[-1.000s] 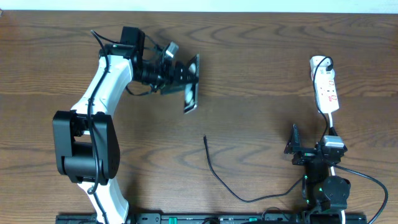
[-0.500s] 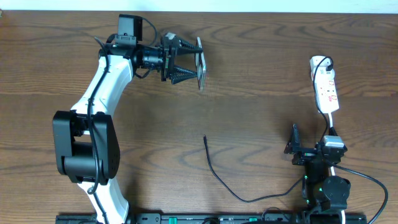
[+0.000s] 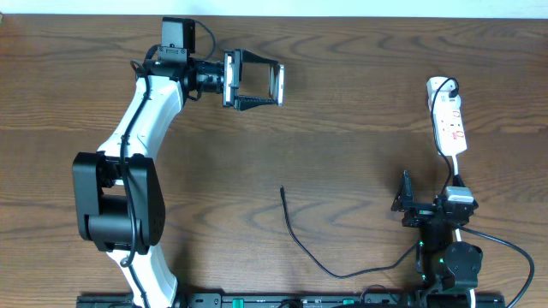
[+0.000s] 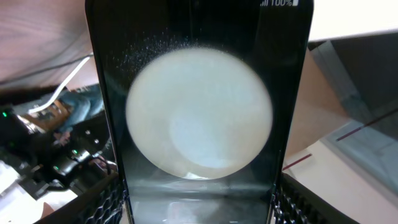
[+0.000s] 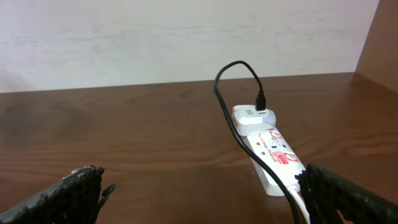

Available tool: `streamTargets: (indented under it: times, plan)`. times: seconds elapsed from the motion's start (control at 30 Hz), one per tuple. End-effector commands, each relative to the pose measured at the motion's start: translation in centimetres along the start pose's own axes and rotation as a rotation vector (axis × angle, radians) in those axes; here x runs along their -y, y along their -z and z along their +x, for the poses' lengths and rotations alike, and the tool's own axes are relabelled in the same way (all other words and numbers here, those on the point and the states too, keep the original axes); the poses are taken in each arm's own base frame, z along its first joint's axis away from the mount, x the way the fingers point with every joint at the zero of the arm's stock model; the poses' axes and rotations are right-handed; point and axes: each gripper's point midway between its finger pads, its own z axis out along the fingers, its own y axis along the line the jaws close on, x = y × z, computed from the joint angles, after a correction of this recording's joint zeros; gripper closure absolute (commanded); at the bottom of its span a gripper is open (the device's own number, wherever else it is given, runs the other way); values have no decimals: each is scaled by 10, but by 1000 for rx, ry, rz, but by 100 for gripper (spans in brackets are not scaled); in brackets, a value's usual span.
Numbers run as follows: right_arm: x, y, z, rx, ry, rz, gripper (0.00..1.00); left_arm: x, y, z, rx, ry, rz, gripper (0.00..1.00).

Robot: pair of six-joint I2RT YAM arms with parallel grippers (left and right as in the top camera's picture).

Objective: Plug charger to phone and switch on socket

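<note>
Swinging up toward the far edge, the left claw (image 3: 276, 83) has carried the phone (image 3: 279, 83) away from its lower, tilted pose. The wrist has rolled too, so the phone now stands edge-on to the overhead camera. The claw is clenched across the phone's width, and its wrist camera sees the glossy screen filled with one round pale image. The phone looks lifted clear of the counter (image 3: 360, 103), which probably means it is being turned ready for plugging in. Which end has the port I cannot tell.

The charger (image 3: 300, 244) lies well apart from the phone, its loose tip near the middle and its cable curving toward the right arm's base. The right claw (image 5: 199, 186) is spread wide and empty, near the socket (image 3: 449, 120), which has a white adapter plugged in at its far end.

The counter is dark, grained wood. Behind it is a pale wall (image 5: 155, 37).
</note>
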Motion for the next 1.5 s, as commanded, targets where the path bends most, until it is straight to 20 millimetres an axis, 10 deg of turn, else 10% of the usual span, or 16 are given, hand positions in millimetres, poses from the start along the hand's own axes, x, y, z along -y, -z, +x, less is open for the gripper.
streamTargets:
  times: [0.0, 1.47]
  plan:
    - [-1, 0, 0, 0, -12, -2, 1, 9, 3, 19, -56, 31, 5, 93]
    - [-1, 0, 0, 0, -12, -2, 0, 9, 3, 19, -56, 86, 3, 93]
